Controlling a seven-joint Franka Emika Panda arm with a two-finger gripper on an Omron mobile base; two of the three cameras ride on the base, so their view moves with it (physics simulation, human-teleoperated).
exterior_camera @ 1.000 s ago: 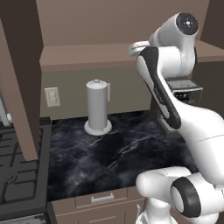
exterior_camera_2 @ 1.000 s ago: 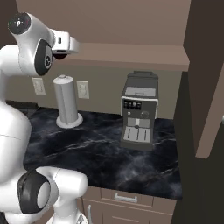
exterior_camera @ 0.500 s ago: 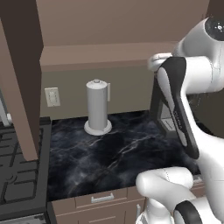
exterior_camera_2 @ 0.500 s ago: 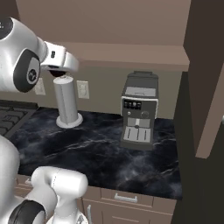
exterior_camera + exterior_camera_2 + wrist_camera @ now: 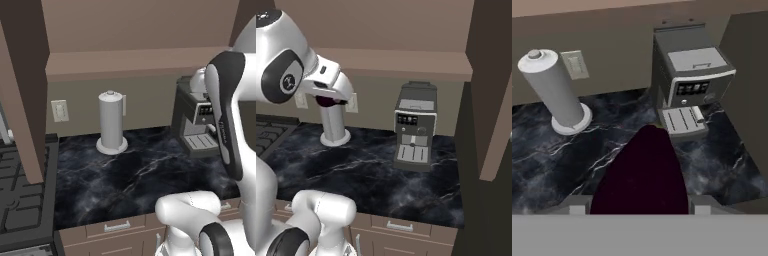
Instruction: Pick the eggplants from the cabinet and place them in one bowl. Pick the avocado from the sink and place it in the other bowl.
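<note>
A dark purple eggplant (image 5: 643,175) sits between my gripper's (image 5: 640,207) jaws and takes up the lower middle of the hand view. From the right base camera, the gripper (image 5: 330,101) hangs above the black marble counter (image 5: 366,175), in front of the paper towel holder, shut on the eggplant (image 5: 325,101), whose purple end shows under the white hand. The fingertips show on either side of the eggplant. The bowls, the sink and the avocado are out of view.
A grey paper towel holder (image 5: 111,121) stands at the back of the counter (image 5: 135,175), and a coffee machine (image 5: 415,126) stands to its right. A stove (image 5: 20,200) borders the counter on the left. Brown cabinet panels (image 5: 25,90) hang at the sides.
The arm has swung to the right and the hand has come down, carrying the eggplant from near the upper cabinet to a spot above the counter. The grip has not changed.
</note>
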